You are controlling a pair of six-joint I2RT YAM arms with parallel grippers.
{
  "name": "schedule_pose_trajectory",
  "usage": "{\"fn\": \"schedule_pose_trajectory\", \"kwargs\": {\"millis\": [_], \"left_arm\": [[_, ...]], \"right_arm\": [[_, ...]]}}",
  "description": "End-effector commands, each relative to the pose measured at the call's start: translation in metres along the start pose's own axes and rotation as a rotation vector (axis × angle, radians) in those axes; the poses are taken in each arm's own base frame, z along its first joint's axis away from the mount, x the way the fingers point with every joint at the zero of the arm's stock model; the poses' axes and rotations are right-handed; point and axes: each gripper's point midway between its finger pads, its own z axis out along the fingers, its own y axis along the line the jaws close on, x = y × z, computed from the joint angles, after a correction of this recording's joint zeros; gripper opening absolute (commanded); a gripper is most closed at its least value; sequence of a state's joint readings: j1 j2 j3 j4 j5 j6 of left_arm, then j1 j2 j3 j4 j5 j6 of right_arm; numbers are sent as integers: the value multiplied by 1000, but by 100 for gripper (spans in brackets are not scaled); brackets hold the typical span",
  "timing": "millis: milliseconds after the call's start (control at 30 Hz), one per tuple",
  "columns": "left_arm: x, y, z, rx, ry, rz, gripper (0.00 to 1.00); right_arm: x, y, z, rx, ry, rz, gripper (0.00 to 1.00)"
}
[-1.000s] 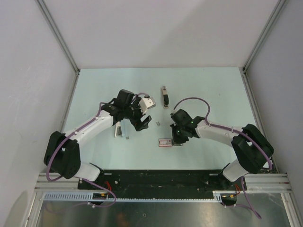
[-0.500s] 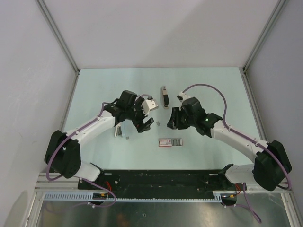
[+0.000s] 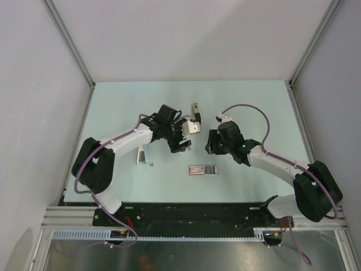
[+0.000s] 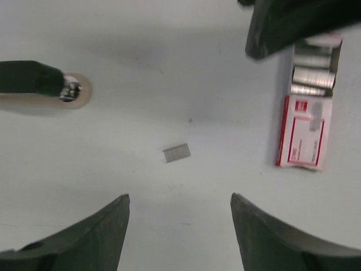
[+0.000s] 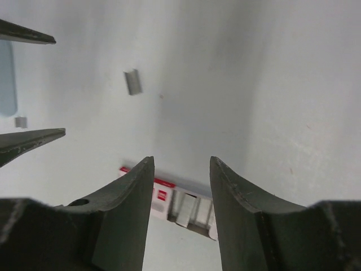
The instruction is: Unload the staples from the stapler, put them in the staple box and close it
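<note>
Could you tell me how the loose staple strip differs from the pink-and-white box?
The staple strip is tiny; the box is far larger. The strip is plain grey metal, while the box is white with pink-red print. The strip is one single piece; the box lies open at one end, with other staple strips showing inside. Both lie flat on the table.

Near the front of the pale table [image 3: 254,101]: flat pink-and-white labelled cardboard box [image 3: 197,169]. Behind the box, slightly left: tiny grey metal strip of staples [image 4: 176,152], beneath the left gripper [image 4: 179,200]. Farther behind the box: slim dark grey and black stapler [image 4: 28,77]. Well left of the box: pale flat plastic piece [image 3: 144,156]. Behind and right of the box: right gripper [image 5: 180,164].
</note>
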State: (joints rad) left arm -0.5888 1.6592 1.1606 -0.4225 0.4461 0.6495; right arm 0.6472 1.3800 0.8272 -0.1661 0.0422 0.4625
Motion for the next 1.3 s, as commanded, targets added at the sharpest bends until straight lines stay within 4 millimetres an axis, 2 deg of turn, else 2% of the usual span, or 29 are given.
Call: {"fn": "schedule_pose_trajectory", "kwargs": {"millis": [0, 133, 200, 400, 667, 933, 1133, 1267], "left_arm": [[4, 4, 16, 45, 34, 380, 81], [17, 9, 23, 84, 82, 630, 88], [17, 8, 27, 118, 82, 702, 89], [16, 17, 49, 174, 84, 766, 90], [16, 10, 72, 254, 83, 810, 87], [30, -12, 74, 453, 149, 811, 78], [34, -20, 76, 519, 187, 822, 67], [31, -22, 79, 526, 187, 804, 54]], "right_arm": [[-8, -9, -11, 4, -116, 81, 48], [2, -22, -15, 8, -136, 129, 46], [-2, -24, -17, -10, -162, 151, 45], [-3, -28, -20, -32, -177, 177, 42], [2, -30, -21, -80, -177, 227, 37], [4, -27, -21, -101, -170, 235, 33], [4, -27, -21, -107, -170, 235, 29], [4, -27, -21, -107, -171, 234, 27]]}}
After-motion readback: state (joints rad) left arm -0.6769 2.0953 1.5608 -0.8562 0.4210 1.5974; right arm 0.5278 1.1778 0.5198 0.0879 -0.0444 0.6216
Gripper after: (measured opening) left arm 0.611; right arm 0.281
